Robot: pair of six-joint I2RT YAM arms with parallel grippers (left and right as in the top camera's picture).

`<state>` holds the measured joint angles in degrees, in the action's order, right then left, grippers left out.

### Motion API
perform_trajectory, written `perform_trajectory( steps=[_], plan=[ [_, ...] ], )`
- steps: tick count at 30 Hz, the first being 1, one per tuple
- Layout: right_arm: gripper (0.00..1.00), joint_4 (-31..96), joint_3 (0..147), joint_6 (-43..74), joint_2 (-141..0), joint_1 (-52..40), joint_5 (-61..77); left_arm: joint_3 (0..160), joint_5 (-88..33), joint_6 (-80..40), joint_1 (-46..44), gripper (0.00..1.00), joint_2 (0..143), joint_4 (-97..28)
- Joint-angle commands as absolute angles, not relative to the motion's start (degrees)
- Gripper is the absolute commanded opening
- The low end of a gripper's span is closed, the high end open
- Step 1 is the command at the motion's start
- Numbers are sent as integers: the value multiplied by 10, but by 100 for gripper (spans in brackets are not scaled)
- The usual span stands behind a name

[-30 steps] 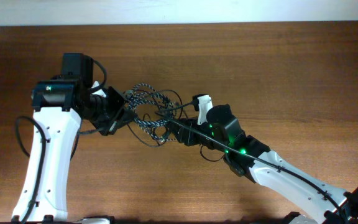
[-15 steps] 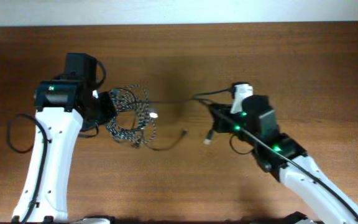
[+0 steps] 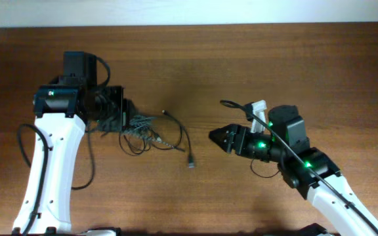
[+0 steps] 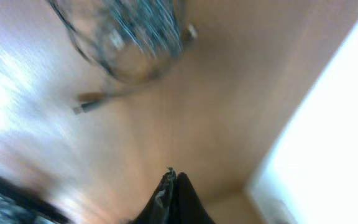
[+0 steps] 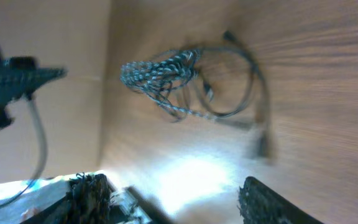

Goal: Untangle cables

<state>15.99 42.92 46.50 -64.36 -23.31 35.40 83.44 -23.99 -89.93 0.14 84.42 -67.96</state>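
Note:
The cables lie in one loose heap on the wooden table. The black-and-white speckled cord (image 3: 138, 122) is bunched beside my left gripper (image 3: 123, 111). A thin black cord (image 3: 182, 139) curves out of the heap to a small plug (image 3: 191, 162). In the left wrist view my left gripper (image 4: 174, 180) is shut with nothing seen between its fingers, and the blurred heap (image 4: 138, 31) lies apart from it. My right gripper (image 3: 214, 136) is open and empty, right of the plug. The right wrist view shows its fingers (image 5: 168, 183) wide apart, with the speckled cord (image 5: 157, 74) and black loop (image 5: 250, 81) ahead.
The brown table (image 3: 274, 65) ends at a white wall strip (image 3: 189, 13) along the back. A thicker black wire and a white clip (image 3: 258, 108) belong to the right arm. The left arm's own black wire (image 3: 21, 141) loops at the far left.
The cables were stretched between both grippers, then let go. They now lie slack on the table. My right gripper has opened and pulled back; my left gripper has turned away from the heap.

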Motion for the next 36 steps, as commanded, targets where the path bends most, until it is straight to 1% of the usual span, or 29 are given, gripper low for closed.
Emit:
perform_trajectory(
  steps=[1, 2, 3, 4, 5, 6, 7, 8, 9, 10, 11, 12, 13, 15, 16, 17, 18, 20, 21, 23, 25, 26, 27, 30, 31, 32, 33, 34, 36],
  plan=[
    [64, 70, 425, 503, -651, -314, 323, 838, -322, -1035, 2, 0, 833, -615],
    [64, 50, 425, 502, -667, -357, 260, 838, -318, -1024, 2, 0, 833, -614],
    [64, 61, 425, 502, -680, -380, 230, 838, -290, -958, 2, 0, 833, -613],
    [64, 81, 425, 502, -689, -382, 228, 838, -176, -778, 5, 24, 833, -605],
    [64, 99, 425, 502, -692, -382, 217, 838, -98, -632, 12, 62, 833, -589],
    [64, 115, 425, 502, -692, -382, 202, 838, -34, -469, 27, 94, 833, -585],
    [68, 132, 425, 502, -692, -382, 173, 838, 1, -362, 43, 99, 833, -594],
    [70, 137, 425, 498, -692, -382, 149, 838, 91, -244, 62, 100, 833, -621],
    [72, 137, 425, 498, -692, -382, 129, 838, 168, -217, 68, 96, 833, -676],
    [72, 137, 425, 498, -692, -382, 128, 834, 143, -188, 68, 85, 833, -702],
    [72, 140, 425, 498, -692, -382, 128, 829, 55, -86, 65, 72, 833, -707],
    [72, 145, 425, 498, -692, -382, 126, 824, -36, -23, 64, 82, 833, -713],
    [72, 160, 425, 498, -692, -382, 113, 821, -66, -21, 64, 100, 834, -729],
    [73, 206, 425, 498, -692, -382, 76, 804, -32, -16, 65, 100, 835, -741],
    [74, 222, 425, 498, -692, -382, 65, 789, -4, 14, 65, 98, 835, -718],
    [74, 225, 425, 498, -692, -382, 66, 775, -1, 13, 65, 98, 835, -697],
    [74, 229, 424, 498, -692, -382, 65, 752, -2, -28, 65, 100, 836, -680],
    [74, 236, 424, 498, -692, -382, 64, 707, -2, -167, 65, 100, 836, -636],
    [75, 239, 424, 498, -692, -382, 59, 687, -8, -201, 65, 99, 836, -600],
    [76, 252, 424, 498, -692, -382, 32, 643, -54, -201, 65, 99, 836, -510],
    [76, 265, 424, 498, -692, -382, 23, 592, -65, -201, 65, 99, 837, -435],
    [76, 271, 424, 498, -692, -382, 23, 574, -65, -202, 65, 100, 837, -418],
    [76, 271, 424, 498, -692, -382, 23, 558, -64, -201, 65, 98, 837, -406],
    [77, 271, 424, 498, -693, -382, 23, 539, -55, -196, 65, 99, 837, -399],
    [78, 273, 424, 498, -694, -382, 23, 539, -34, -192, 65, 99, 837, -399],
    [78, 275, 424, 498, -699, -382, 23, 539, 53, -177, 66, 100, 837, -403],
    [78, 278, 424, 498, -701, -382, 23, 539, 93, -177, 69, 100, 837, -405],
    [78, 278, 424, 498, -705, -382, 23, 539, 94, -177, 77, 99, 837, -401],
    [78, 277, 424, 498, -708, -382, 23, 539, 93, -161, 83, 85, 851, -384]
  ],
)
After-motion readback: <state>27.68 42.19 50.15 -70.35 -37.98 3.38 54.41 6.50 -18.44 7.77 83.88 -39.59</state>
